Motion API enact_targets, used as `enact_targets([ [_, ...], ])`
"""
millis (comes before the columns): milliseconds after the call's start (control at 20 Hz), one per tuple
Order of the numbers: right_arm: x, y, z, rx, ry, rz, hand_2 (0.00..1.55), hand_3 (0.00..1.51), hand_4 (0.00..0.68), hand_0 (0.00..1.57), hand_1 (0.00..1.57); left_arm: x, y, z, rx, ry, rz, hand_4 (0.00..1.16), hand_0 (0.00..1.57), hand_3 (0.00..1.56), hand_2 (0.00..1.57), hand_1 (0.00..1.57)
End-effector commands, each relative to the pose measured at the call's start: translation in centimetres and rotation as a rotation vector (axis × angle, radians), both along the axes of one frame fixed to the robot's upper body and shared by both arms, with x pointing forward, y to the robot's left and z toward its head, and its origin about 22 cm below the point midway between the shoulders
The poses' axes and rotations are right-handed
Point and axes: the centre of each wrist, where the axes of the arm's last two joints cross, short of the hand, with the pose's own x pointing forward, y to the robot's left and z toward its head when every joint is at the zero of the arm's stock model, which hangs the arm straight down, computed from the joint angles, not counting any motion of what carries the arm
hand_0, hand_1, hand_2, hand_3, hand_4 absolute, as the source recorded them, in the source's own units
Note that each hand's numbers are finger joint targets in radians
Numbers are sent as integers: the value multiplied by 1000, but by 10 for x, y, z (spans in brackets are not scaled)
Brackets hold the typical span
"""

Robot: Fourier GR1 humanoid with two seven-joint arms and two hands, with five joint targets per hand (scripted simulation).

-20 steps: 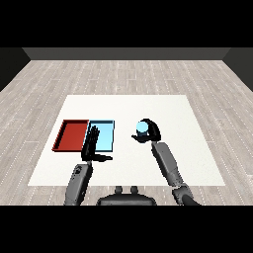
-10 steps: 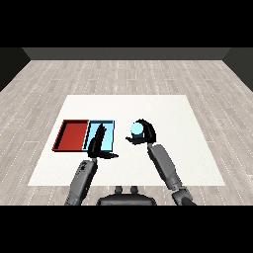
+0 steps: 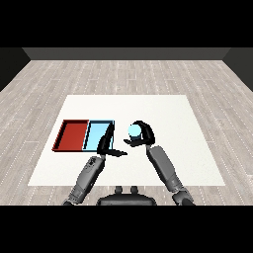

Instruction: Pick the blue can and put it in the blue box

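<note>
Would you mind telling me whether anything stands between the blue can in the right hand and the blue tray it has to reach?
Yes: the left hand stands at the light blue tray's right edge, between it and the blue can that the right hand holds. Nothing else visible lies between them.

Red tray on a white counter, wood floor around it

The red tray (image 3: 73, 136) lies flat toward the left of the white counter (image 3: 163, 111), its long side touching a neighbouring tray on its right. Its rim is dark red, its inside plain. Pale grey plank floor (image 3: 44, 79) runs round the counter to a dark wall (image 3: 126, 53) behind.
</note>
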Motion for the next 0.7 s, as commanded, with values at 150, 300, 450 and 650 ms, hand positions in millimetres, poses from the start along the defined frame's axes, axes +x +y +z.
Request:
enact_targets([
  [150,-9,7,0,-11,-17,19,1445,1408,665,1407,1407,-6,6,-21,19,54,-12,0,0,0,0,0],
  [300,-3,24,9,-3,-10,53,1439,1402,669,1404,1404,13,-31,-7,47,93,-17,0,0,0,0,0],
  [450,-2,11,7,9,-32,43,1443,1405,679,1399,1399,5,-30,-28,33,77,-30,0,0,0,0,0],
  [650,-7,37,20,19,-23,69,1454,1416,681,1394,1394,6,-34,-14,47,84,-32,0,0,0,0,0],
])
